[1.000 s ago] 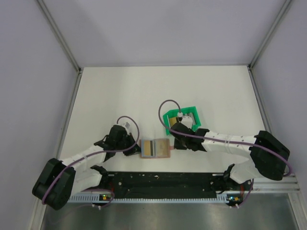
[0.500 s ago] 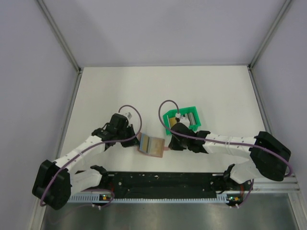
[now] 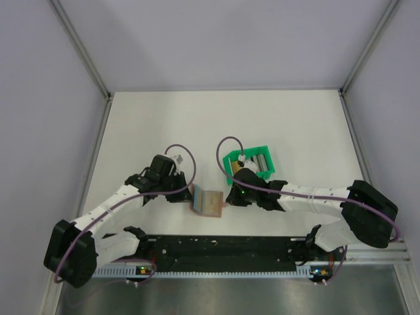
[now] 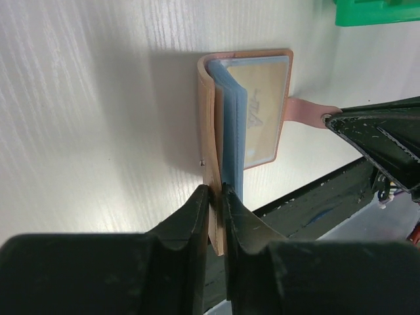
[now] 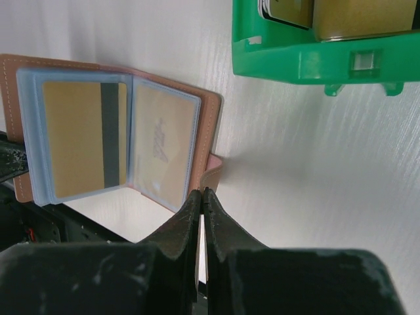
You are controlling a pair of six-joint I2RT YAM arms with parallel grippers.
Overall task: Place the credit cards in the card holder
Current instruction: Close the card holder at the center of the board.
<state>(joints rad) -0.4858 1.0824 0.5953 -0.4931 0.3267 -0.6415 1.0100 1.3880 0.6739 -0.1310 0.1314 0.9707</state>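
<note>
Tan leather card holder (image 3: 209, 201) sits half folded on the table (image 3: 164, 125), gold cards (image 5: 75, 141) already sleeved. Left fingers (image 4: 190, 226) pinch its raised cover; right fingers (image 5: 187, 226) pinch its strap. Apparently exposing a free sleeve; next, fetch from green tray (image 5: 295, 65).

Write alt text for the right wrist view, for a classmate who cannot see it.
The right hand pinches the strap of an open tan card holder whose clear sleeves show two gold cards. A green tray holding more cards sits at upper right.
</note>
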